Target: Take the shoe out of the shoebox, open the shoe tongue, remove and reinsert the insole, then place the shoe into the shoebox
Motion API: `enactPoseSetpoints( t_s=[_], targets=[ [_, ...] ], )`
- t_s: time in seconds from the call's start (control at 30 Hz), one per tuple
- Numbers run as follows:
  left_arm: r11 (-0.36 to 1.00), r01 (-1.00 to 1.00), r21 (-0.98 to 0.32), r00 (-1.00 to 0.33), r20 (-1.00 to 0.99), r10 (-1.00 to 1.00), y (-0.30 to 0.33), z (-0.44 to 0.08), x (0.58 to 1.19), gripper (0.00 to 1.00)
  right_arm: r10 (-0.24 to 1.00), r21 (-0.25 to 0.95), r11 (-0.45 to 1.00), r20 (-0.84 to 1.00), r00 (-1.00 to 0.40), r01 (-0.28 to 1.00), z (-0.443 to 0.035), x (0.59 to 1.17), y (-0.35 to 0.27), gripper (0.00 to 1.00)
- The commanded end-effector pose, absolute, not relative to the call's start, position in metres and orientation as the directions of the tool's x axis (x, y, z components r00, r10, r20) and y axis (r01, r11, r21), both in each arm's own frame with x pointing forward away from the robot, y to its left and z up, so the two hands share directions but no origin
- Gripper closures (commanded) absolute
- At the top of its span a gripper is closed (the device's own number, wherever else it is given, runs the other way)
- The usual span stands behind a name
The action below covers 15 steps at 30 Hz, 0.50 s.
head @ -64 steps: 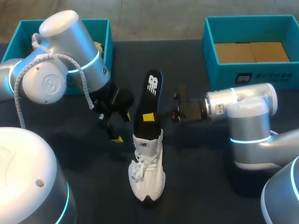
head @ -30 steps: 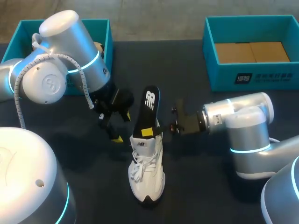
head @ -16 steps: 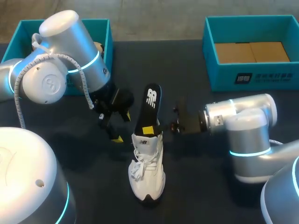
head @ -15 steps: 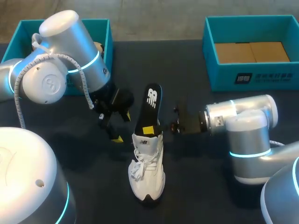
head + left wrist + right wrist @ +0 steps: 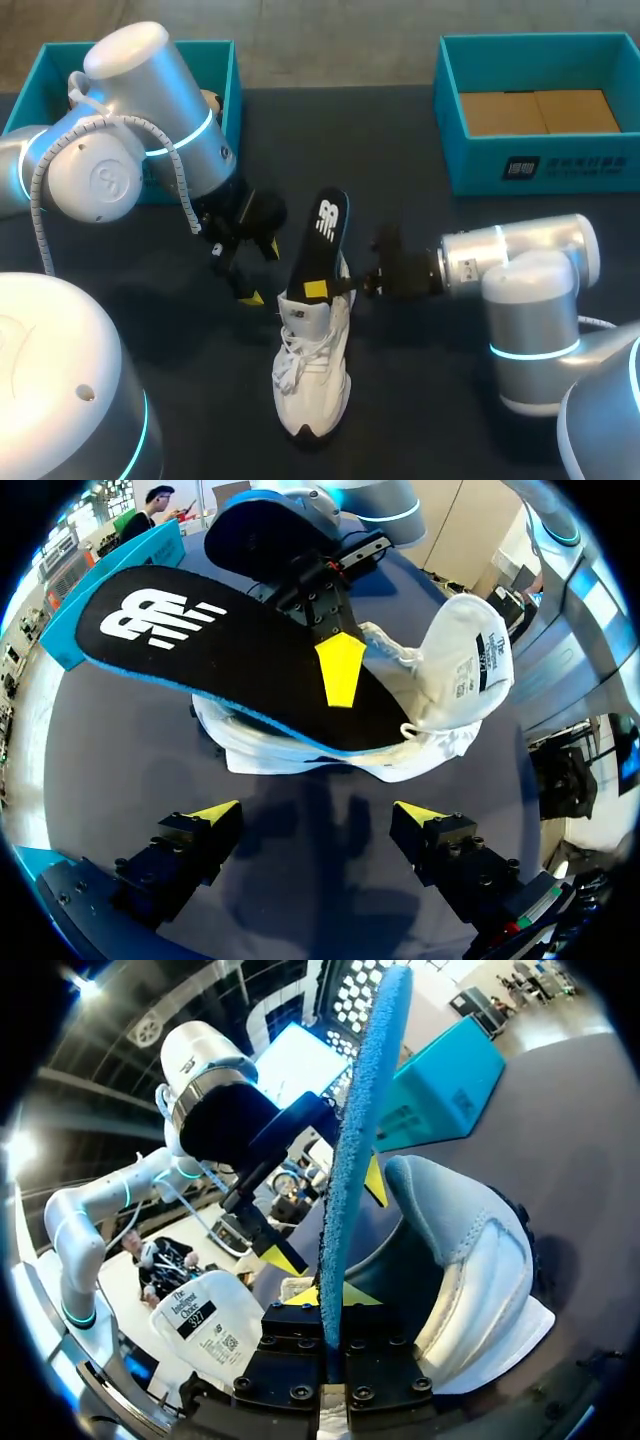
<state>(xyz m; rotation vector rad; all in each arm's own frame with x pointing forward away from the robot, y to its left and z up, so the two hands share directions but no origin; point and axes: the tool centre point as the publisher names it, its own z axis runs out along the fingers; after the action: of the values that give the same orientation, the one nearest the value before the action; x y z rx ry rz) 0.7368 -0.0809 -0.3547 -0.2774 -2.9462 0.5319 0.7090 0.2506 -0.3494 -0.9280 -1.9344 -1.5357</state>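
The white shoe (image 5: 312, 370) is standing on the dark table (image 5: 420, 170) near its middle, toe pointing toward 6 o'clock and heel toward 12. The right gripper (image 5: 338, 287) is coming in from the shoe's 3 o'clock side, its yellow-tipped fingers pressing on the black insole (image 5: 322, 240) from both faces. In the right wrist view the insole (image 5: 360, 1110) is showing edge-on, blue along its rim, rising straight out of that gripper (image 5: 330, 1300). The insole is leaning up and away toward 12 o'clock, its lower end dipping into the shoe's opening, with the tongue (image 5: 465, 660) folded forward. The left gripper (image 5: 235, 272) is hanging at about 10 o'clock of the shoe, just beside the heel, its fingers spread wide with nothing between them (image 5: 318, 815). One teal shoebox (image 5: 540, 165) is sitting at the table's 1 o'clock corner, another (image 5: 225, 85) at 11 o'clock, behind the left arm.
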Motion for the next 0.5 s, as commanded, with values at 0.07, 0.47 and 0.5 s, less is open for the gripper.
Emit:
enactPoseSetpoints(
  t_s=[0.07,0.47,0.5],
  targets=[
    [0.922,0.156,-0.354,-0.974,0.097,0.202,-0.081,-0.355,0.736,0.0,0.19,0.625,0.151,0.742,-0.643,0.766,-0.353,0.714,0.254,0.73],
    [0.922,0.156,-0.354,-0.974,0.097,0.202,-0.081,-0.355,0.736,0.0,0.201,0.679,0.124,0.697,-0.688,0.724,-0.335,0.717,0.252,0.6],
    [0.922,0.156,-0.354,-0.974,0.097,0.202,-0.081,-0.355,0.736,0.0,0.199,0.682,0.123,0.695,-0.691,0.721,-0.334,0.717,0.253,0.61]
  ],
)
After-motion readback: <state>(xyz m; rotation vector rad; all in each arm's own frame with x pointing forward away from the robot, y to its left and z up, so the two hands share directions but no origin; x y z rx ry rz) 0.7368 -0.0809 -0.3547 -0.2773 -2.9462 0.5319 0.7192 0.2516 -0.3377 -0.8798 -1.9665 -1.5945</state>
